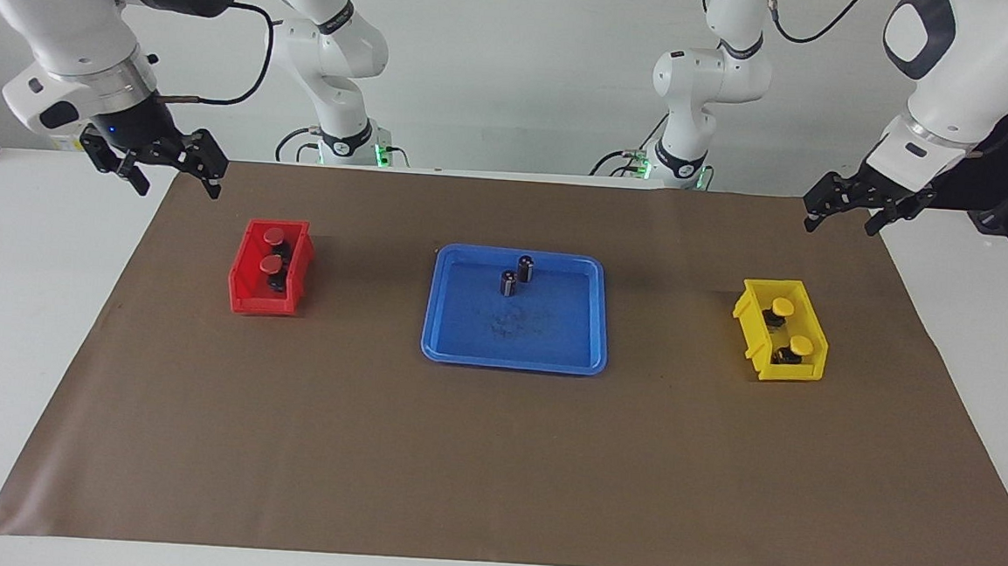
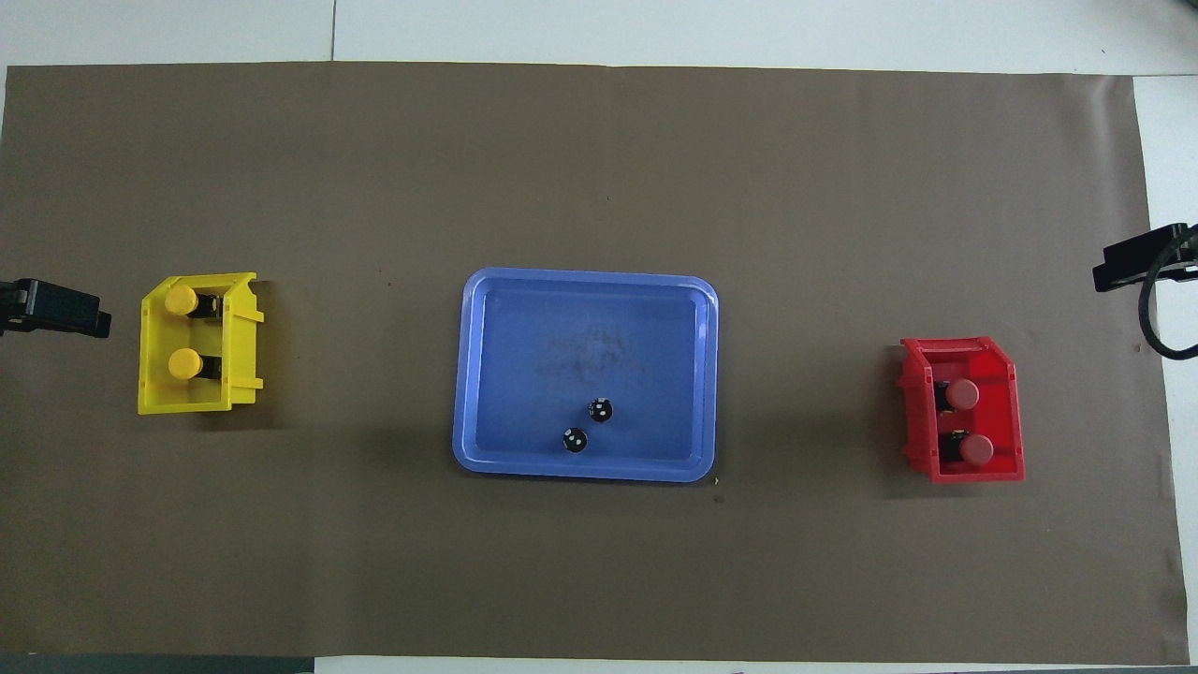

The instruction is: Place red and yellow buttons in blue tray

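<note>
Two red buttons (image 1: 273,250) (image 2: 969,421) stand in a small red bin (image 1: 262,303) (image 2: 973,473) toward the right arm's end. Two yellow buttons (image 1: 792,327) (image 2: 183,331) stand in a small yellow bin (image 1: 792,371) (image 2: 243,346) toward the left arm's end. The blue tray (image 1: 545,325) (image 2: 580,318) lies mid-table between the bins. My right gripper (image 1: 173,177) hangs open and empty over the mat's edge at its end. My left gripper (image 1: 842,223) hangs open and empty over the mat's edge at its end. Both arms wait.
Two capless dark cylinders (image 1: 517,275) (image 2: 587,424) stand upright in the tray, in the part nearer to the robots. A brown mat (image 1: 493,457) (image 2: 599,168) covers the white table (image 1: 21,306).
</note>
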You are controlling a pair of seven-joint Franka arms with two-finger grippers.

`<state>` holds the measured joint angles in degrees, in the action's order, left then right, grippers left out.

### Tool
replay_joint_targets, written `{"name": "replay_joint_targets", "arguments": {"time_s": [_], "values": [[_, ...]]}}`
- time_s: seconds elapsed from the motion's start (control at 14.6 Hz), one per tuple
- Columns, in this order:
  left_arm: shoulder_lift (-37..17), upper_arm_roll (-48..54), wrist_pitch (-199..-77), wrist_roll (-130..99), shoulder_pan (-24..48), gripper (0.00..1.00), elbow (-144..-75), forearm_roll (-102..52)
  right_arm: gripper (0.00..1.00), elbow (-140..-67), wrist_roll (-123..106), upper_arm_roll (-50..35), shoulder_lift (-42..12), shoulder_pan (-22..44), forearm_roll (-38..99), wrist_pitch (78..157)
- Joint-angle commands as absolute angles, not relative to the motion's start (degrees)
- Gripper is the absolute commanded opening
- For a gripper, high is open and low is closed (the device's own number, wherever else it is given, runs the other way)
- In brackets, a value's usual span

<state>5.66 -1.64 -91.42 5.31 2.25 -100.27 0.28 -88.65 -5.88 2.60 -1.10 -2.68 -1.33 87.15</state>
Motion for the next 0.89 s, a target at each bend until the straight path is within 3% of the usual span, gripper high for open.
{"name": "replay_joint_targets", "arguments": {"time_s": [0.0, 0.27, 0.82], "values": [[7.38, -1.41, -92.20, 4.83, 1.85, 1.00, -102.22, 0.44, 1.00, -92.45, -4.92, 2.11, 0.52, -2.81, -0.88, 90.16], [6.77, -1.32, -93.34, 4.75, 2.46, 1.00, -100.90, 0.35, 0.98, -106.76, -5.01, 1.50, 6.06, -2.81, -0.79, 100.70], [6.59, -1.32, -96.06, 5.27, 1.93, 1.00, -101.07, 0.44, 0.72, -124.96, -8.17, 1.49, 5.71, -2.63, 0.79, 116.96]]}}
